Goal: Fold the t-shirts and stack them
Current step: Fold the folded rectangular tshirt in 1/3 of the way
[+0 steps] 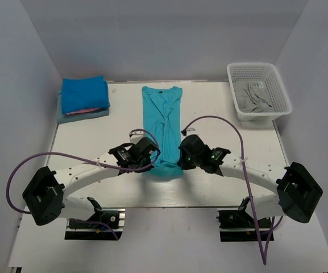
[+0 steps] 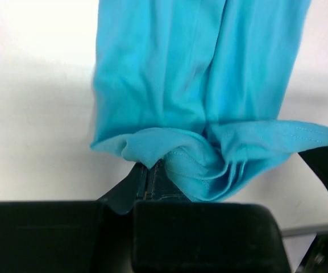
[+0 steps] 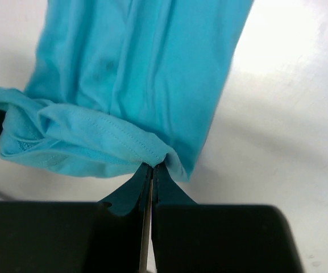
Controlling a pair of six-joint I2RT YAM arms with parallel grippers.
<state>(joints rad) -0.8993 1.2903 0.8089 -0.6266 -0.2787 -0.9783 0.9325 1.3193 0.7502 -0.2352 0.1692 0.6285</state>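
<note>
A bright turquoise t-shirt [image 1: 162, 122] lies in a long narrow strip down the middle of the table, neck at the far end. My left gripper [image 1: 150, 154] is shut on its near left hem corner [image 2: 152, 148]. My right gripper [image 1: 182, 154] is shut on its near right hem corner [image 3: 161, 156]. Both hold the bunched hem a little off the table. A stack of folded t-shirts [image 1: 84, 98] sits at the far left: deeper blue on top, a pink edge under it, pale grey-blue at the bottom.
A white lattice basket [image 1: 259, 90] at the far right holds a crumpled grey garment [image 1: 253, 96]. Purple cables [image 1: 220, 120] loop over both arms. White walls close in the table on three sides.
</note>
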